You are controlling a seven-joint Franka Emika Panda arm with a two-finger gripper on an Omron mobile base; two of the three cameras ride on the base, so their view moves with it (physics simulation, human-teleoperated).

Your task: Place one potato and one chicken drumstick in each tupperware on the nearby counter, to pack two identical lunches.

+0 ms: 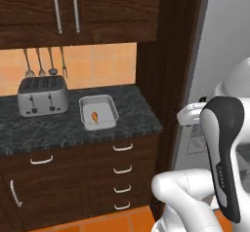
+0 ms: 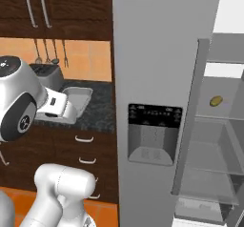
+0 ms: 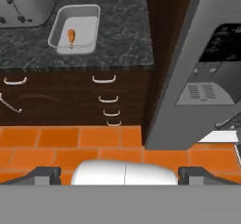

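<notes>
Lying in the tupperware (image 3: 92, 11), the chicken drumstick (image 3: 71, 35) sits far beyond wide-open, empty jaws.

A silver toaster (image 1: 42, 96) with four slots stands at the back, near an orange tiled wall (image 1: 97, 63). On this wall hang four metal utensils (image 1: 45, 63) in a row, just above the toaster. Over them is a dark wooden cupboard (image 1: 97, 9) with two long silver handles (image 1: 66, 7). Below are dark brown drawers (image 1: 122, 170) with small silver handles, one above another. To the right stands a tall grey fridge (image 2: 159, 78) with a dark dispenser panel (image 2: 153, 133) on its front. Its door (image 2: 188, 121) is open, and glass shelves (image 2: 214, 145) are visible inside. The floor (image 3: 70, 145) is of orange tiles.
</notes>
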